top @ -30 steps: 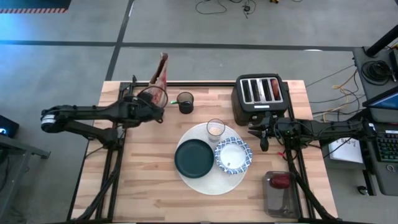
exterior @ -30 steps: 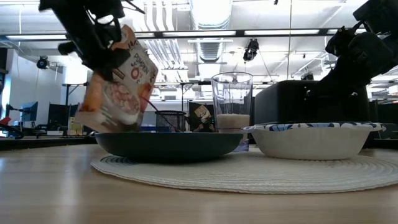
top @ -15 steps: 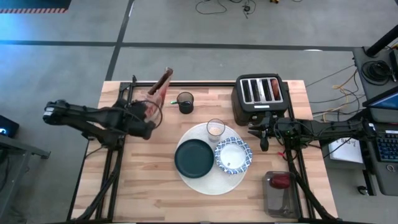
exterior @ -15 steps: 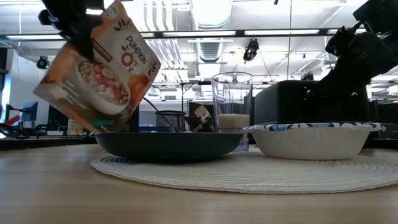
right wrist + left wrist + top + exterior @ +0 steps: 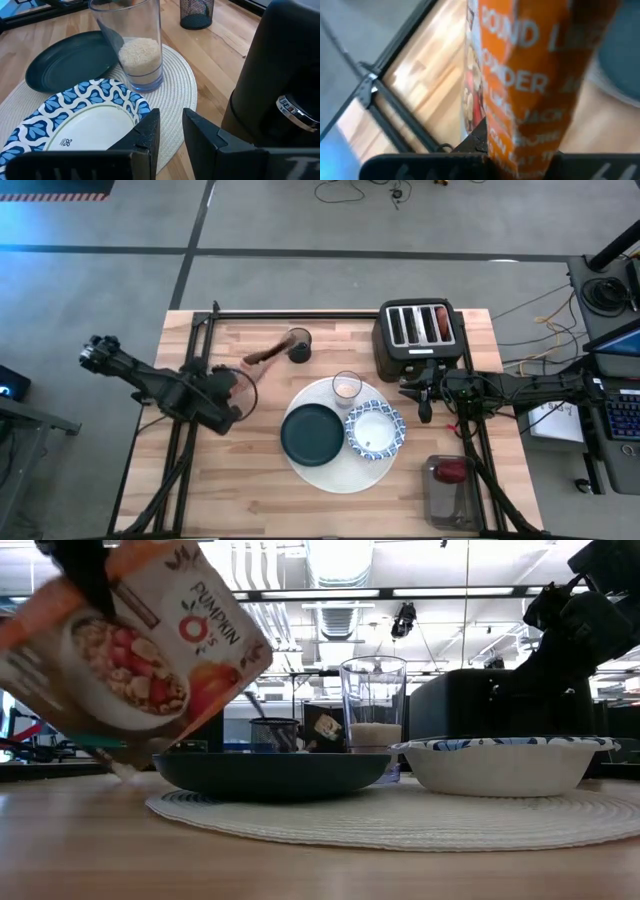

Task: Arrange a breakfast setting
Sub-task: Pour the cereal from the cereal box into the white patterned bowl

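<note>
My left gripper (image 5: 226, 386) is shut on an orange cereal pouch (image 5: 130, 650) and holds it above the table's left half, left of the dark green plate (image 5: 312, 433). The plate, a blue-and-white bowl (image 5: 375, 430) and a clear glass (image 5: 347, 387) with white grains in its bottom stand on the round white mat (image 5: 330, 478). My right gripper (image 5: 170, 132) hovers by the bowl's far right rim, in front of the toaster. Its fingers are a little apart, with nothing between them. My left gripper pinches the pouch between its two fingers near an upper corner (image 5: 95, 585). In the left wrist view the pouch's orange side (image 5: 520, 145) runs out from between the fingers. The pouch hangs tilted below the gripper, clear of the table.
A black four-slot toaster (image 5: 420, 330) stands at the far right. A black mesh cup (image 5: 298, 345) stands at the far middle, close to the pouch. A clear container holding a red apple (image 5: 452, 472) sits at the near right edge. Bare wood lies near left.
My left gripper has swung from the far left of the table toward the near edge with the pouch and has rolled. The pouch has tipped further over and come closer to the low camera. My right arm has kept still.
</note>
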Controlling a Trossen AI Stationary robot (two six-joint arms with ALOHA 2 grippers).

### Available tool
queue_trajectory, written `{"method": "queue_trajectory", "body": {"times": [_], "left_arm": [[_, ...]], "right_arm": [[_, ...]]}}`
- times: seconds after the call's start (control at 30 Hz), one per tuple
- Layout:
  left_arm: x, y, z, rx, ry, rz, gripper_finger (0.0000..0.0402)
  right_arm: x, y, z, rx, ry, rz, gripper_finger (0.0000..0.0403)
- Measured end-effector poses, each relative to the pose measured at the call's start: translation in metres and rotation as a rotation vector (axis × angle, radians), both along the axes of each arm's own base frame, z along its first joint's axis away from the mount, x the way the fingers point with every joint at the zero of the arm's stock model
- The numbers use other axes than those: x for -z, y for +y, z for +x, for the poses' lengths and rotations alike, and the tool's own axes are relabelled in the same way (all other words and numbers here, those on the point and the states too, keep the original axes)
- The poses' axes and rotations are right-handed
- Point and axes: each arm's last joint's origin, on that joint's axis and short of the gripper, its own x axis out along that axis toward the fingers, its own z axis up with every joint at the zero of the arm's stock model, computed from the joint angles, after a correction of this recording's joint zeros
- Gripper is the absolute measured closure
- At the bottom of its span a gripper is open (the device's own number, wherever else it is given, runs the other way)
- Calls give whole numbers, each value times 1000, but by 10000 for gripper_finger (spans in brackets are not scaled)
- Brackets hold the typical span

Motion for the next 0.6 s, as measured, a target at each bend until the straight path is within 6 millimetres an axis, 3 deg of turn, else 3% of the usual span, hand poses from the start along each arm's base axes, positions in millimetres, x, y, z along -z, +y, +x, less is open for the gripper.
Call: {"method": "queue_trajectory", "body": {"times": [0.23, 0.6], "left_arm": [[-34, -28, 12, 127, -88, -51, 401], [-62, -62, 26, 283, -111, -99, 401]], "right_arm": [[0, 0, 0, 0, 0, 0, 322], [0, 0, 0, 0, 0, 0, 326]]}}
